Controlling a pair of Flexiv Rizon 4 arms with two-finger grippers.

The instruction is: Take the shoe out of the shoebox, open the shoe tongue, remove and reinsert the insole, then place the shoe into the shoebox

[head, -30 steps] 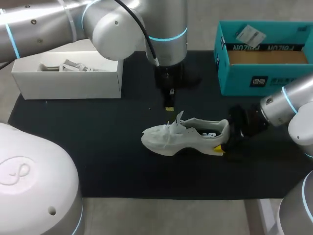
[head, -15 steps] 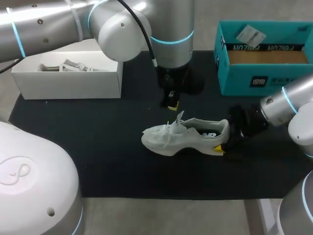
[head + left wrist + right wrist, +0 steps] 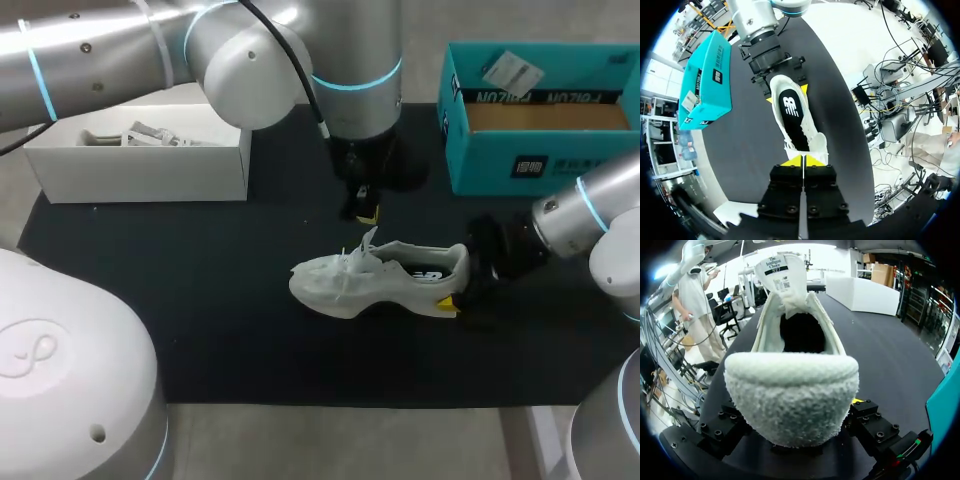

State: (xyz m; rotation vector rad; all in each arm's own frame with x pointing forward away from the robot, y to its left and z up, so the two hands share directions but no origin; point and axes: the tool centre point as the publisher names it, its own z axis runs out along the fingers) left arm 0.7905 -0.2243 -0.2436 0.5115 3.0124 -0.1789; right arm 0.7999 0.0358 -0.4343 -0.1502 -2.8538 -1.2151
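The right hand (image 3: 458,285) was clamped on the heel of the shoe (image 3: 380,275). Just above the shoe's front hung the left hand (image 3: 802,161), fingers pressed together. The blue box (image 3: 540,160) sat farther off. Fingers like that might only poke the tongue and shove the shoe loose.

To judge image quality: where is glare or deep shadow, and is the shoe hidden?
Head view: glare on the left arm, shoe evenly lit. Left wrist view: shoe plain against the dark mat. Right wrist view: shoe's opening in deep shadow.
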